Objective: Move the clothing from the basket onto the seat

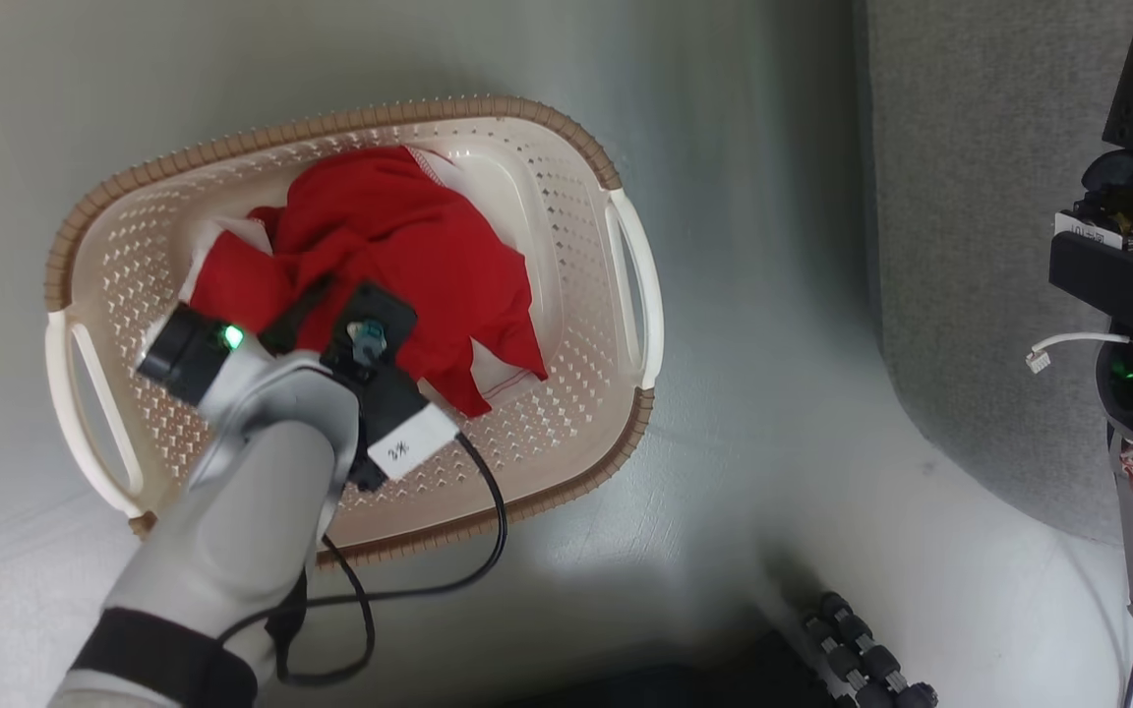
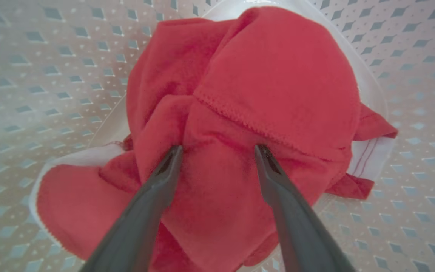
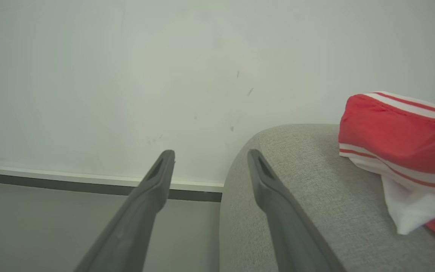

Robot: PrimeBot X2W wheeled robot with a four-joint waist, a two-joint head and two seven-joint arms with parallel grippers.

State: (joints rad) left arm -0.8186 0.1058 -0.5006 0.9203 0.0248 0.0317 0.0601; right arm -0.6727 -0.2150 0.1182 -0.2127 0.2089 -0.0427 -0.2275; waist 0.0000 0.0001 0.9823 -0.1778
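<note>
Well, in the head view the red clothing (image 1: 409, 246) lies crumpled in the basket (image 1: 626, 187), soft and light by the look of it, with the left arm (image 1: 252, 472) covering its near side and hiding the fingers there. In the left wrist view the left gripper (image 2: 219, 149) stands wide, both tips at the heap just under a stitched hem (image 2: 240, 117), a thick fold I'd judge good to pinch, though what lies beneath is hidden. In the right wrist view the right gripper (image 3: 210, 155) is spread and empty beside the seat (image 3: 296, 181), where a striped jersey (image 3: 391, 132) lies, cut off at the frame's edge.
</note>
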